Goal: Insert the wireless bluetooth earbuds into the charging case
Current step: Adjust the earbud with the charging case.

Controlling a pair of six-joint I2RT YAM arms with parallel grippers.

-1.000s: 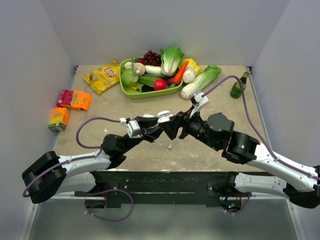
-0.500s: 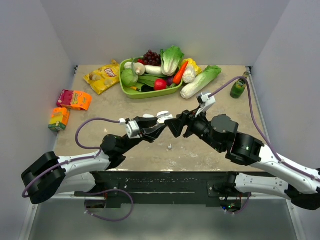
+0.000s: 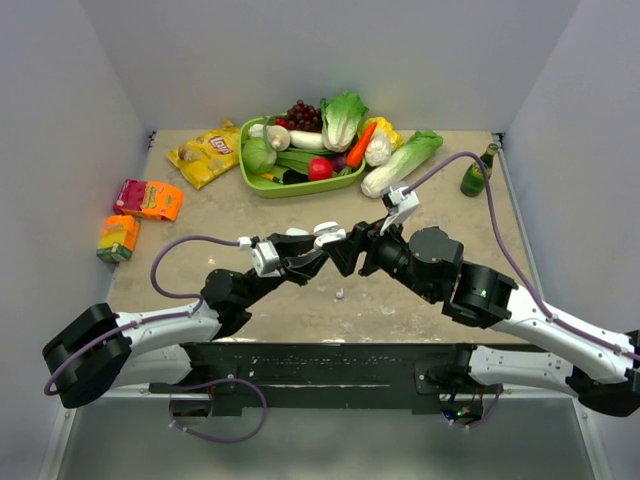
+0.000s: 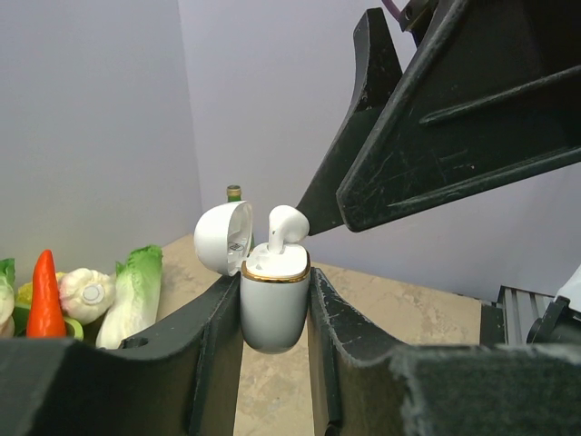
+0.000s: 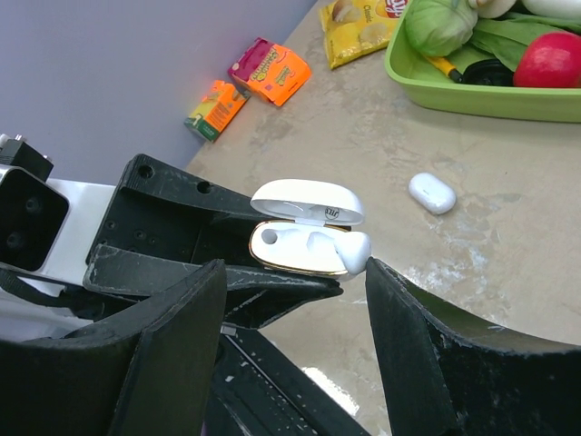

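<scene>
Left gripper was pinched on the charging case, holding it upright off the table, lid swung open toward 12 o'clock. Right gripper was spread wide, gripping nothing. One finger tip sat just beside an earbud; contact could not be told. That bud stood stem-down in the case, head proud of the rim: judged only partly seated. Neighbouring socket looked empty. Small white speck lay at 6 o'clock from the grippers, possibly a loose bud. Second white case lay at 10 o'clock. Left to do, by my reading: press home, fetch the other bud.
</scene>
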